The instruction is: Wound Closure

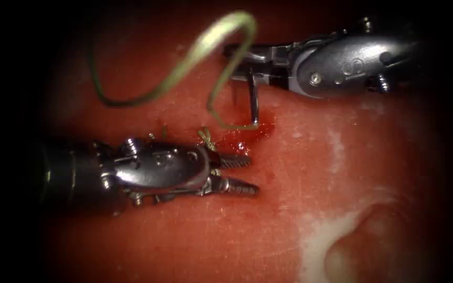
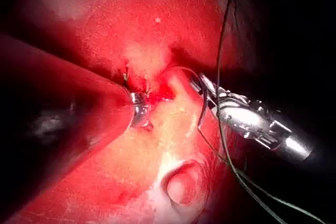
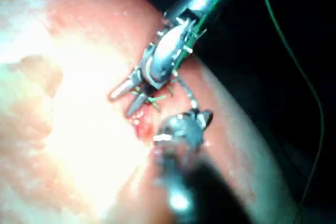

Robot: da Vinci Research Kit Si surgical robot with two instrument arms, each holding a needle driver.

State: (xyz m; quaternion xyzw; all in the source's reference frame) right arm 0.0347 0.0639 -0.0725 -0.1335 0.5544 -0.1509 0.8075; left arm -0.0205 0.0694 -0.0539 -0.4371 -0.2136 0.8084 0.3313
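Tissue (image 1: 310, 173) wet with red fluid (image 1: 247, 133); right tool (image 1: 250, 68) grips needle (image 1: 254, 102).

The endoscope looks down from above and in front at the tissue (image 1: 342, 173), fairly close. Each wrist view looks along its own shaft from very near, and all share the red fluid (image 1: 252, 133) patch by the cut.

Two tools (image 1: 237, 173) (image 1: 250, 78), one needle (image 1: 254, 102), one thread (image 1: 205, 42), perhaps two cut ends (image 1: 206, 137).
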